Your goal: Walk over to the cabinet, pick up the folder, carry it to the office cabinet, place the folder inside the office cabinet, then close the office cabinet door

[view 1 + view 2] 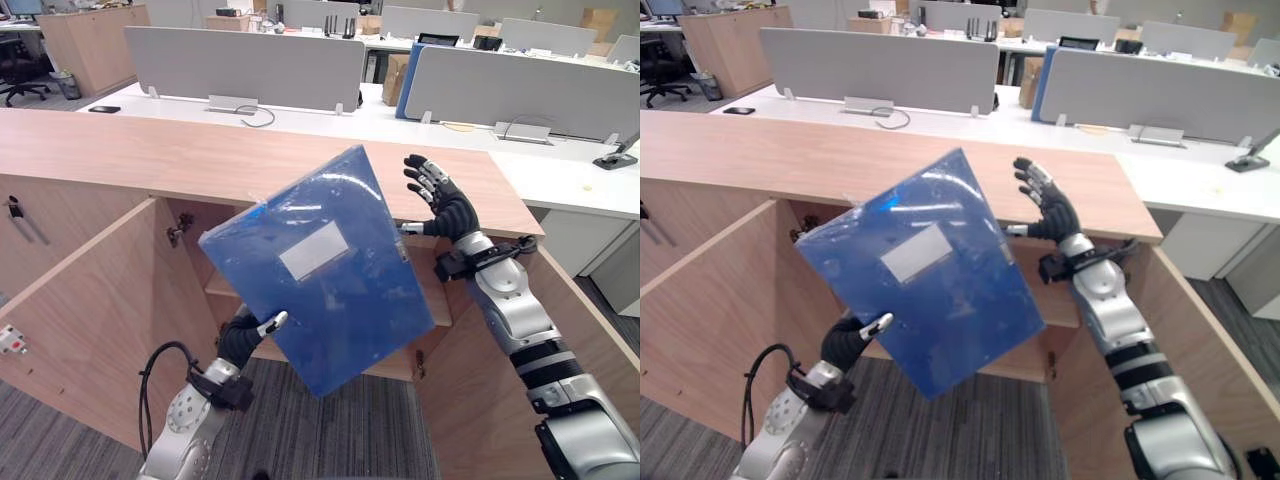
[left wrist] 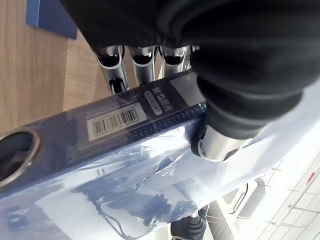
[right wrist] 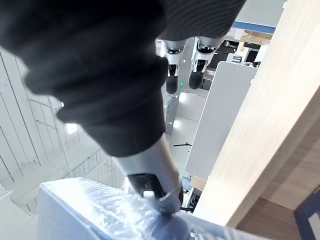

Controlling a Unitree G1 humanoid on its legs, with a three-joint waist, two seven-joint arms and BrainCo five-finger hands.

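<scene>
Folder (image 1: 320, 270) picked up and brought over; left hand (image 1: 248, 335) clamps its lower left edge; right hand (image 1: 448, 208), fingers spread, thumb against the near edge; office cabinet (image 1: 200, 160) open just beyond both hands; placing inside and shutting the door remain.

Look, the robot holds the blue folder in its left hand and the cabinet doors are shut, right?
Not quite. The left hand does hold the blue folder, but the cabinet doors are open, not shut. The left eye view shows them swung out to both sides, with the inside of the cabinet showing behind the folder.
</scene>
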